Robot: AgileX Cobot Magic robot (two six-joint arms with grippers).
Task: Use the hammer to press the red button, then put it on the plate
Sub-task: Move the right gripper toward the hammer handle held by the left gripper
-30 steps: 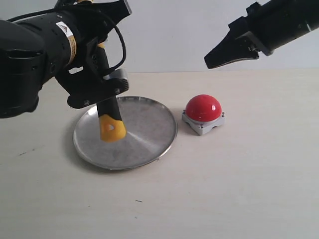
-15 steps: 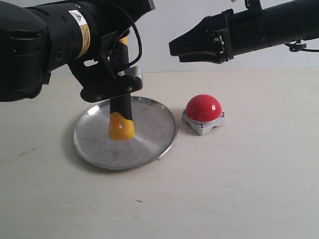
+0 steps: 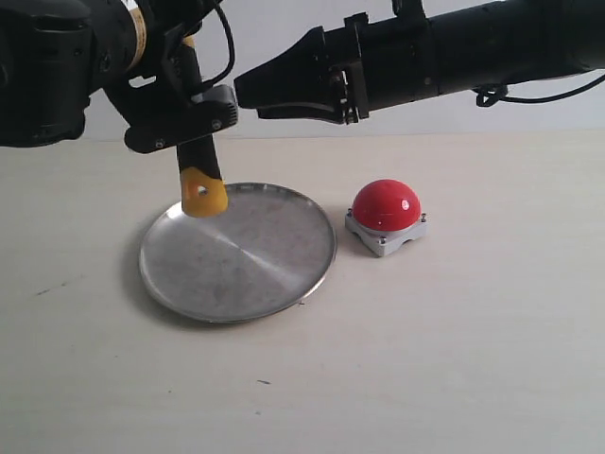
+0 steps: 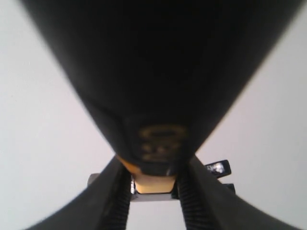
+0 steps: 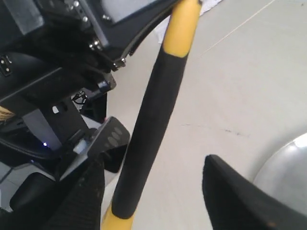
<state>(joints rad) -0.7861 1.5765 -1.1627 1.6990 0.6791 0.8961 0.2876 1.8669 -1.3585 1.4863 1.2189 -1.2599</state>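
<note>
My left gripper (image 3: pixel 194 132) is shut on the hammer (image 3: pixel 202 189) and holds it upright in the air. The yellow looped end hangs just above the far left rim of the plate (image 3: pixel 236 274). In the left wrist view the jaws (image 4: pixel 153 191) clamp the yellow part of the hammer (image 4: pixel 153 184), with the dark head just beyond them. My right gripper (image 3: pixel 244 95) reaches across from the right, open. In its wrist view its fingers (image 5: pixel 158 196) stand on either side of the black hammer grip (image 5: pixel 153 124), apart from it. The red button (image 3: pixel 386 203) sits right of the plate.
The pale table (image 3: pixel 454 359) stretches in front and to the right. The right arm (image 3: pixel 454 57) spans the space above the button and plate. A white wall stands behind. The plate's edge (image 5: pixel 288 177) shows in the right wrist view.
The left arm has lifted the hammer up and a little left, off the plate's middle. The right arm has swung far left, bringing its open fingers near the handle.
</note>
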